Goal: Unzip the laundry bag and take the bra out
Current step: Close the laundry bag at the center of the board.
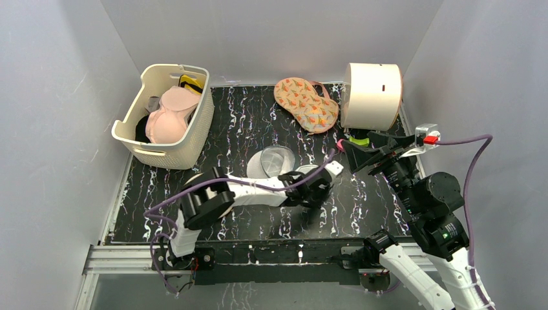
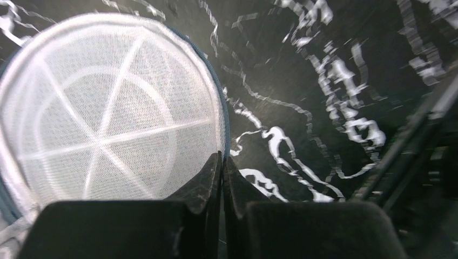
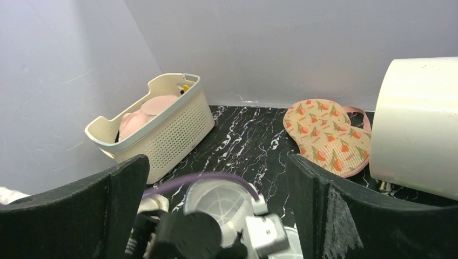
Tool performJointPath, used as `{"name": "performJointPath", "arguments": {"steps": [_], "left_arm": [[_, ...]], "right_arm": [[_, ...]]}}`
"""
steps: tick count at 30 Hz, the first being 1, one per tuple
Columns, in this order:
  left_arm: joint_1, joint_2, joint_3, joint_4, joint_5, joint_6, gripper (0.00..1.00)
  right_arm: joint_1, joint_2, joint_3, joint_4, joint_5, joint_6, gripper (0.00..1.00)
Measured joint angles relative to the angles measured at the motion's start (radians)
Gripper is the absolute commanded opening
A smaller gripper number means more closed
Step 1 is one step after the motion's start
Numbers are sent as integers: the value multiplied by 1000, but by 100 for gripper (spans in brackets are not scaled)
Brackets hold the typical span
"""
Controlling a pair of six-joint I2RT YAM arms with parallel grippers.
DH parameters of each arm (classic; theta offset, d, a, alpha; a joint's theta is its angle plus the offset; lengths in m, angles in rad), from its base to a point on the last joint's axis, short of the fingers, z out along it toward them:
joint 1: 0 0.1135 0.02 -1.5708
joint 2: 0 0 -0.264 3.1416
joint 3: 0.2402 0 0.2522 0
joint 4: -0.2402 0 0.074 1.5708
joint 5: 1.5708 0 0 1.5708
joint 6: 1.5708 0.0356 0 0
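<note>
The laundry bag (image 1: 274,160) lies in the middle of the table, a white mesh dome with a dark grey zipper rim; a second white half shows just right of it under my left wrist. In the left wrist view the mesh dome (image 2: 108,113) fills the left side. My left gripper (image 2: 222,160) is shut on the rim at the dome's edge; from the top it (image 1: 315,192) sits at the bag's right side. The bra (image 1: 169,115), pinkish-beige with a yellow item behind it, lies in the cream basket (image 1: 194,139). My right gripper (image 1: 365,157) is open and empty, above the table right of the bag (image 3: 227,202).
The basket (image 3: 162,129) at the back left also holds a black garment (image 1: 141,129). A beige eye mask with an orange print (image 1: 305,103) lies at the back centre. A cream cylinder (image 1: 371,95) lies on its side at the back right, with a green item (image 1: 359,140) in front.
</note>
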Motion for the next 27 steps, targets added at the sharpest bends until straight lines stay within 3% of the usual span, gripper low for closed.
{"name": "performJointPath", "arguments": {"steps": [14,21,27], "left_arm": [[262,-406,-332,383,271,-327,0],[338,-639,-536,475,239,-436,0],[366,-890,-756,516,90,-526,0]], "right_arm": [[0,-32,13,8,0,0,98],[0,-31,13,8,-6,2,98],[0,-24,13,10,-16,7,98]]}}
